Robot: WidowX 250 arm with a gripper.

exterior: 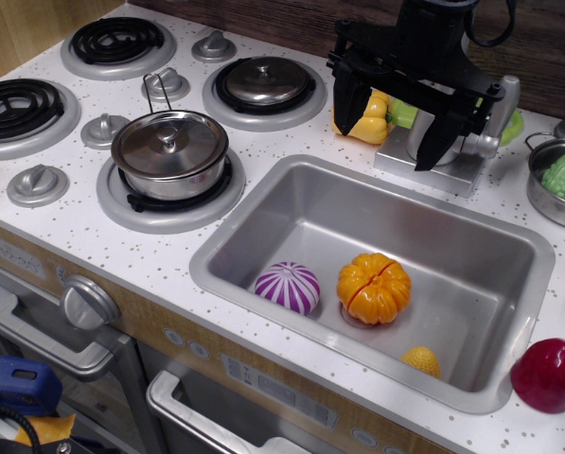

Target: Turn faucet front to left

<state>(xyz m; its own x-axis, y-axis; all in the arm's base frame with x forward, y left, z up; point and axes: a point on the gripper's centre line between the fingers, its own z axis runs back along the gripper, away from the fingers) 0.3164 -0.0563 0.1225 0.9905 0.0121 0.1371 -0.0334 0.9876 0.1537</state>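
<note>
The silver-grey faucet stands behind the sink on its square flat base, with its lever handle sticking up at the right. My black gripper hangs over it with its fingers spread wide, one in front of the faucet's body and the other to the left of it. The gripper is open and hides most of the body and the spout.
A steel sink holds a purple-striped toy, an orange pumpkin toy and a small yellow piece. A lidded pot sits on the front burner. A yellow pepper, a bowl of greens and a red toy are nearby.
</note>
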